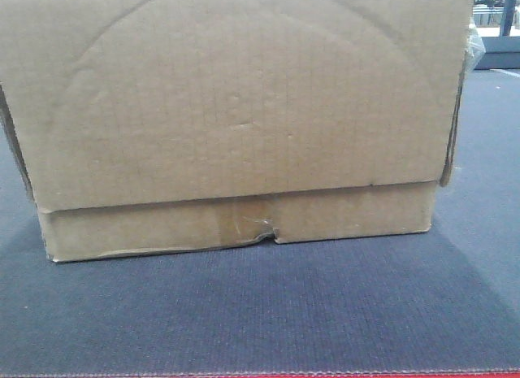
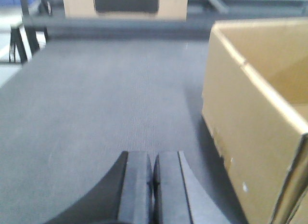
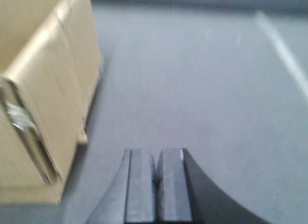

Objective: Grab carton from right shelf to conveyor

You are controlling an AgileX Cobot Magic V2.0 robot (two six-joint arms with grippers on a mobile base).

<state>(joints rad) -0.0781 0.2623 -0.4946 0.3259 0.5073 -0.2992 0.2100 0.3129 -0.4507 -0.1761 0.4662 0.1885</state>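
Note:
The brown carton (image 1: pixel 236 118) stands on the dark grey conveyor belt (image 1: pixel 260 313), filling most of the front view; its taped lower strip has a small tear. In the left wrist view the carton (image 2: pixel 260 118) is to the right of my left gripper (image 2: pixel 153 161), which is shut and empty above the belt (image 2: pixel 106 98). In the right wrist view the carton (image 3: pixel 43 94) is to the left of my right gripper (image 3: pixel 156 159), also shut and empty over the belt (image 3: pixel 192 89). Neither gripper touches the carton. The right shelf is out of view.
A thin red edge (image 1: pixel 325 374) runs along the belt's near side. Another cardboard box (image 2: pixel 125 5) stands at the far end in the left wrist view, with dark frame legs (image 2: pixel 21 41) at far left. A pale line (image 3: pixel 284 50) crosses the surface at right.

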